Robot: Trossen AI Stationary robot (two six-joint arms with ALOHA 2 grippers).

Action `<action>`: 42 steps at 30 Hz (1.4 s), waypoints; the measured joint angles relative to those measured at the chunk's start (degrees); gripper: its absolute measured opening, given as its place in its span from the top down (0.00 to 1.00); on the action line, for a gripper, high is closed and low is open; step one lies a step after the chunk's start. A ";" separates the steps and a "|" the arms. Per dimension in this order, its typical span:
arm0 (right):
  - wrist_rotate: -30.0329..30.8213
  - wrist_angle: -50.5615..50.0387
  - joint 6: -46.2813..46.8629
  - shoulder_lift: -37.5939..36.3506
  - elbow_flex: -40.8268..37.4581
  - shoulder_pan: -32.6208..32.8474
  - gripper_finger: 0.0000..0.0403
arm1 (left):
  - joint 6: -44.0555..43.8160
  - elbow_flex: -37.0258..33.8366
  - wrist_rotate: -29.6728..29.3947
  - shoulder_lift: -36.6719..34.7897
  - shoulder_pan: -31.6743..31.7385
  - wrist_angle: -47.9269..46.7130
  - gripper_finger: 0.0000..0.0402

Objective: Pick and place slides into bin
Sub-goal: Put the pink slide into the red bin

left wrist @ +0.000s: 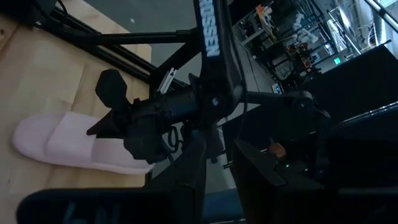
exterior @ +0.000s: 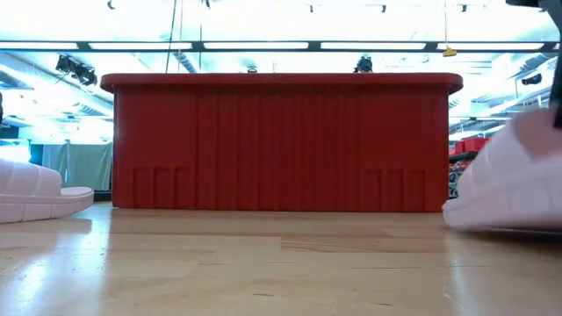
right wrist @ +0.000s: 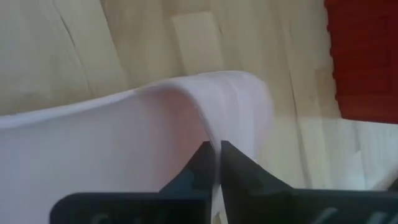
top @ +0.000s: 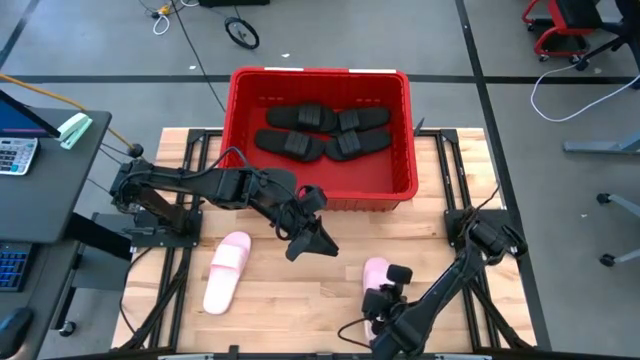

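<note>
The red bin point(top: 322, 195) stands at the table's far middle and holds several black slides point(top: 320, 132). One pale pink slide point(top: 227, 271) lies sole down on the table at the near left; it also shows in the low view point(exterior: 35, 195). A second pale pink slide point(top: 376, 274) lies at the near right, and my right gripper point(top: 384, 295) is shut on it. My left gripper point(top: 312, 245) hangs open and empty in front of the bin's near wall, between the two pink slides. My right gripper pinches a thin raised edge of the pink slide's arched strap point(right wrist: 216, 144) between its two fingers. The fingers come at it slanting down from the table's near right. The slide's length stretches away on the wood point(left wrist: 56, 146); whether it is lifted clear, I cannot tell.
The bin's near wall point(exterior: 281, 145) rises high across the table's middle. Bare wood lies between the two pink slides. The arms' black base frames point(top: 160, 215) stand at the table's left and right edges. A desk with a keyboard point(top: 15, 155) stands off the table's left.
</note>
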 joint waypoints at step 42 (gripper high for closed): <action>6.95 4.38 -1.32 -31.22 0.02 -49.86 0.98 | 5.13 0.09 2.32 -9.33 21.70 2.32 0.95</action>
